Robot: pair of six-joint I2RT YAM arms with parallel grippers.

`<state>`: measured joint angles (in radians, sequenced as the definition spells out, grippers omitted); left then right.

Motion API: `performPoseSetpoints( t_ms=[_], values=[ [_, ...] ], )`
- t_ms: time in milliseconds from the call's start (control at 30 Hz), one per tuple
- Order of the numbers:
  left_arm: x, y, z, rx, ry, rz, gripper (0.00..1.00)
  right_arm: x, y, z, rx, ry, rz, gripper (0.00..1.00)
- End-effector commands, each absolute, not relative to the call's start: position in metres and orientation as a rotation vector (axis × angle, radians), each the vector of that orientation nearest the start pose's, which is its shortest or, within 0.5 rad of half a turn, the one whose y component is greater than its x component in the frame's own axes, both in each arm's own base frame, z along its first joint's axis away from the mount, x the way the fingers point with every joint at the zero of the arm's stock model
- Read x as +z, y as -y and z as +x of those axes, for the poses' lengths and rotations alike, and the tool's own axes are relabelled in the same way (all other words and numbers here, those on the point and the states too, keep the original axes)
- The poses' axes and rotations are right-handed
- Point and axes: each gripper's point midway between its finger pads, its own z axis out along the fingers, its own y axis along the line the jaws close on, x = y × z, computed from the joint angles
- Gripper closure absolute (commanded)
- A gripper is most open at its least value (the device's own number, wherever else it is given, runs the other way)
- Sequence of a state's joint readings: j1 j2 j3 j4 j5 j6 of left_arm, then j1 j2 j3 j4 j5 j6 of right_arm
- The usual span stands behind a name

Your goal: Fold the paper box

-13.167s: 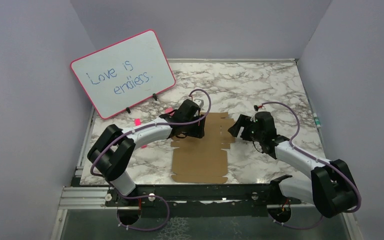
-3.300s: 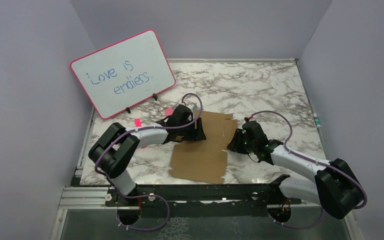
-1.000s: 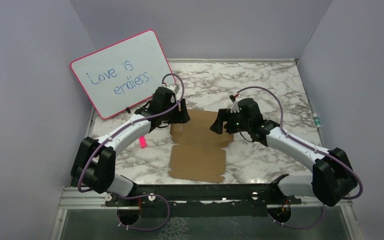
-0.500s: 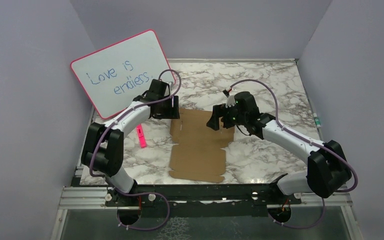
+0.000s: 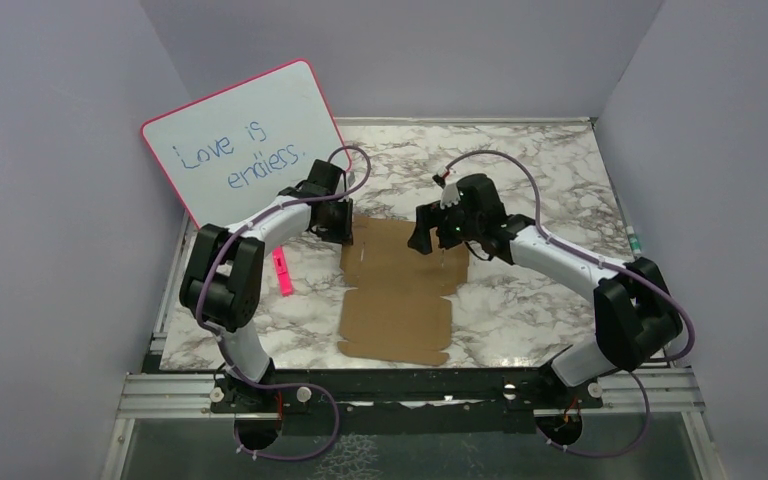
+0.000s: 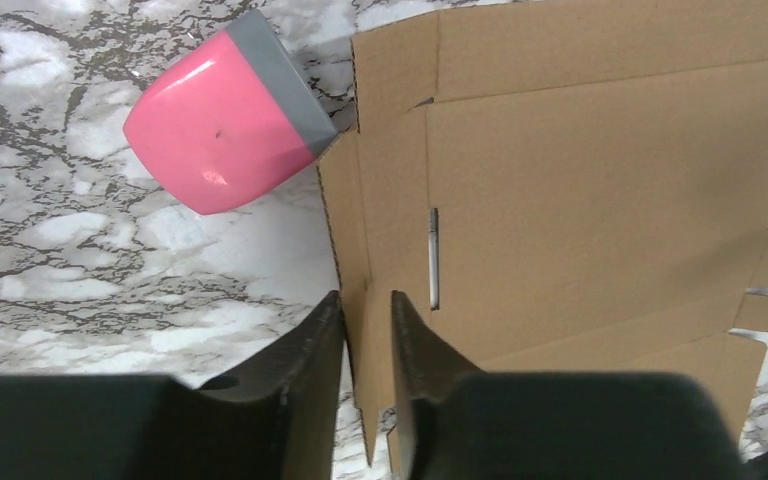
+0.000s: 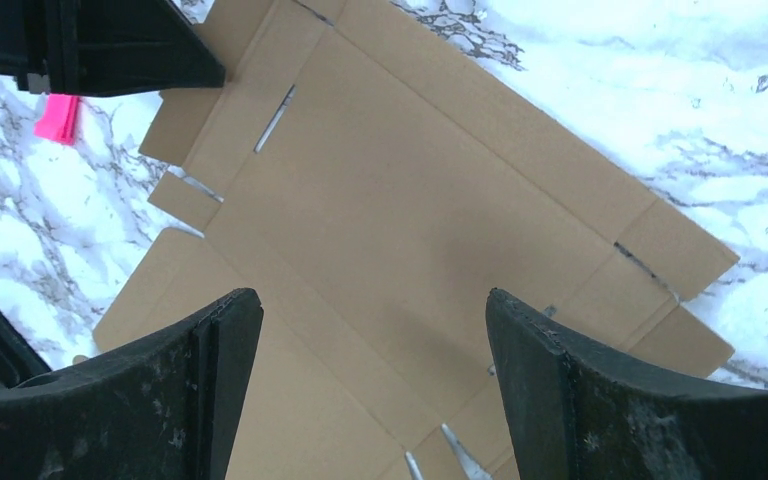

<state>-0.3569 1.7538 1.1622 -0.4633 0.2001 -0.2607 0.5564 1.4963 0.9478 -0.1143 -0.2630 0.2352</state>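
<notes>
The paper box (image 5: 397, 292) is a flat brown cardboard piece with creases and notched tabs, lying on the marble table. It also shows in the left wrist view (image 6: 580, 170) and the right wrist view (image 7: 400, 200). My left gripper (image 5: 340, 224) is at its far left corner. In the wrist view its jaws (image 6: 366, 305) stand almost together over the left edge strip, with nothing held. My right gripper (image 5: 428, 238) is wide open (image 7: 370, 330) above the far part of the cardboard, empty.
A pink-framed whiteboard (image 5: 245, 148) leans at the back left. A pink object with a grey band (image 6: 225, 128) lies just off the cardboard's far left corner. A pink marker (image 5: 282, 272) lies to the cardboard's left. Walls enclose three sides.
Both grippers have moved to the cardboard's far end. The left gripper has come back right to the far left corner. The right gripper has drifted slightly farther back. The cardboard lies still.
</notes>
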Motion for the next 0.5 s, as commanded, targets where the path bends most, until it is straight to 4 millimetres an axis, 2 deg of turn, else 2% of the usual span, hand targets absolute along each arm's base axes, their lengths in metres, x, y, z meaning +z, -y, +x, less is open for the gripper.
performPoseSetpoints(
  t_ms=[0,200,467],
  values=[
    [0.061,0.18,0.354,-0.486,-2.639,0.242,0.81,0.12,-0.267,0.331,0.665,-2.207,-0.613,0.13],
    [0.075,0.178,0.354,-0.478,-2.578,0.32,1.0,0.114,-0.277,0.345,0.648,-2.179,-0.773,0.16],
    [0.099,0.176,0.348,-0.472,-2.483,0.367,1.0,0.114,-0.275,0.369,0.706,-2.167,-0.904,0.26]
  ],
)
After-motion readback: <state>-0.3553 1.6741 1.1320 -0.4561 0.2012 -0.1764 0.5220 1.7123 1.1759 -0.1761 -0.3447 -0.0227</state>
